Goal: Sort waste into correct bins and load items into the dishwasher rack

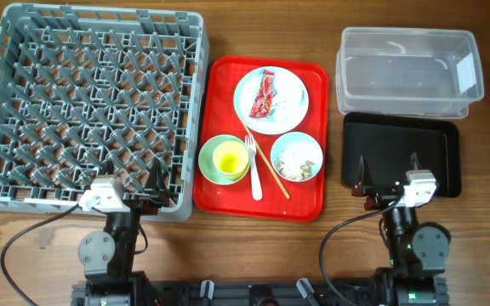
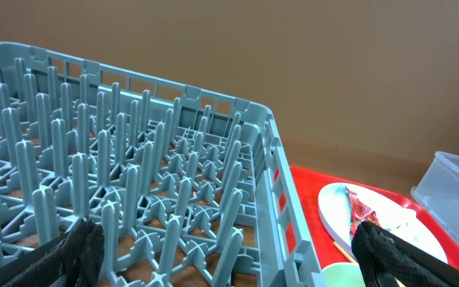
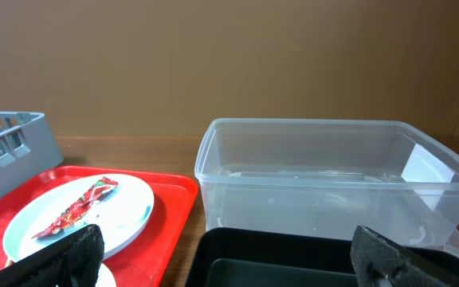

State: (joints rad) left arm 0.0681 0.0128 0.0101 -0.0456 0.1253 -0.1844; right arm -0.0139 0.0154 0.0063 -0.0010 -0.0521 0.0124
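Table (image 1: 330, 25): brown wood; bears all entries below.
Dishwasher rack (image 1: 92, 102): grey lattice crate with a grid of upright pegs; fills the table's left side.
Red tray (image 1: 300, 200): lies just right of the rack, between it and the two bins.
White plate (image 1: 247, 106): sits at the red tray's far end.
Snack wrapper (image 1: 265, 95): red and white, crumpled; lies lengthwise on the plate, left of its middle.
Napkin (image 1: 290, 100): pale crumpled shape on the plate beside the wrapper; outline hard to tell from the plate.
Pale green bowl (image 1: 207, 161): stands on the red tray's near left part.
Yellow cup (image 1: 229, 156): sits inside the green bowl.
Light blue bowl (image 1: 317, 157): stands on the red tray's near right part.
Rice scraps (image 1: 294, 161): whitish heap inside the blue bowl.
White fork (image 1: 253, 174): lies on the red tray between the two bowls, tines toward the plate.
Chopsticks (image 1: 275, 176): lie slanted between fork and blue bowl, far ends near the tines.
Clear tub (image 1: 398, 76): stands at the far right; white label on its right wall.
Black tray (image 1: 398, 140): lies just nearer than the tub.
Left gripper (image 2: 231, 257): fingers spread wide, nothing between them; hovers at the rack's near right corner.
Right gripper (image 3: 229, 257): fingers spread wide, nothing held; hovers over the black tray's near edge.
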